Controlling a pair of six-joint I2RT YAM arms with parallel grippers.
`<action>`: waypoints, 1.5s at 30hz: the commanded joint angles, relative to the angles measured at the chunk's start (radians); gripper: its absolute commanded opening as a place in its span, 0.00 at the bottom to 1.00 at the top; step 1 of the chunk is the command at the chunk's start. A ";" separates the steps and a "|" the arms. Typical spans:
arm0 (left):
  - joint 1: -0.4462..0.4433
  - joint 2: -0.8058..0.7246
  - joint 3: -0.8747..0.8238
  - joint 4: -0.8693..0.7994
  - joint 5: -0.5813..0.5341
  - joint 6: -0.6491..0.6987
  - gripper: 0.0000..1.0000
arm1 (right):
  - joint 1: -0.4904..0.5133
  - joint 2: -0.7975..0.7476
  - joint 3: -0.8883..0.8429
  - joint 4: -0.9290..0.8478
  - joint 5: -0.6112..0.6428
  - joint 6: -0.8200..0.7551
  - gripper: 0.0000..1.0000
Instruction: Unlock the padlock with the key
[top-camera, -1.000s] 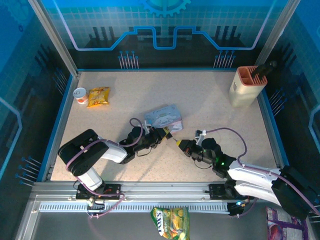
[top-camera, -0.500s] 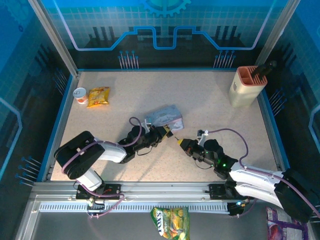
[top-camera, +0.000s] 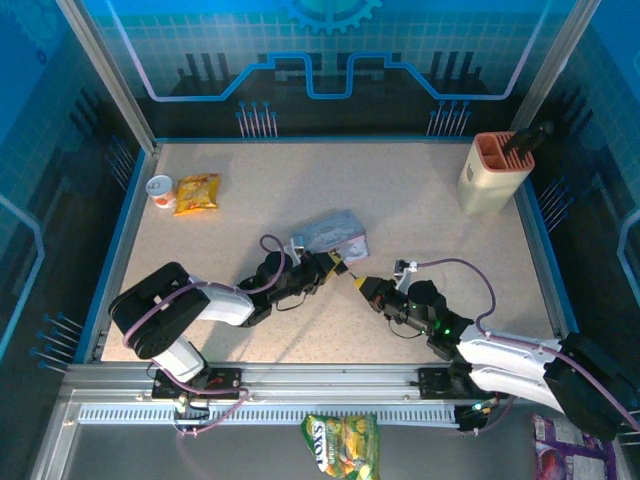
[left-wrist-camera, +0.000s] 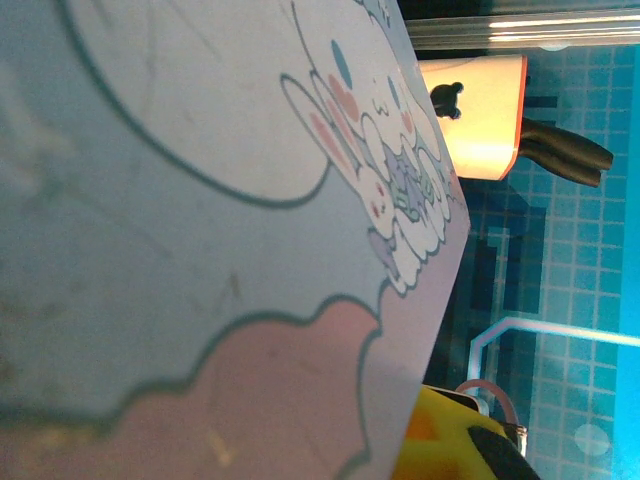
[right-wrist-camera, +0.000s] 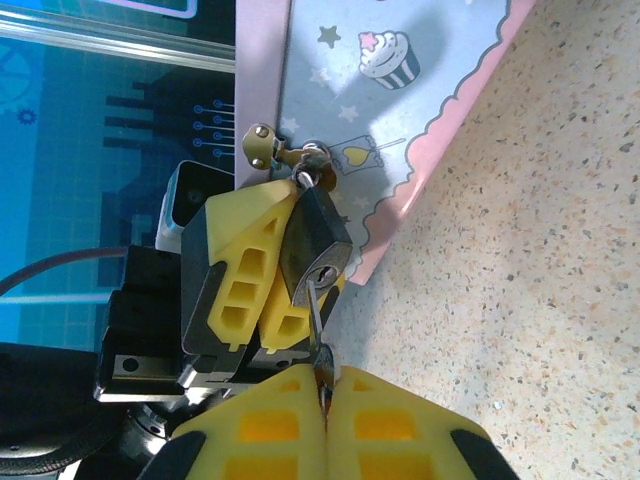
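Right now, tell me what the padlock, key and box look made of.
The padlock: dark metal, going by its smooth dull sheen. The key: thin silvery metal, bright edge. The box: probably printed tin, smooth with cartoon artwork, though coated card is possible.

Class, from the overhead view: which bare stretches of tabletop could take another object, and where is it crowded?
Bare: the far middle of the table, between the snack bag and the beige holder, behind the tin; the near strip between the arm bases. Crowded: in front of the tin, where the left gripper and right gripper meet at the padlock.
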 joint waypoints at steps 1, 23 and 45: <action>-0.012 -0.027 0.036 0.067 -0.016 -0.038 0.09 | 0.017 0.019 -0.008 0.046 0.037 0.003 0.00; -0.016 -0.043 0.034 0.058 -0.031 -0.050 0.09 | 0.030 0.117 0.003 0.155 0.041 0.015 0.00; -0.034 -0.062 0.050 0.043 -0.040 -0.055 0.09 | 0.032 0.120 0.005 0.179 0.050 0.023 0.00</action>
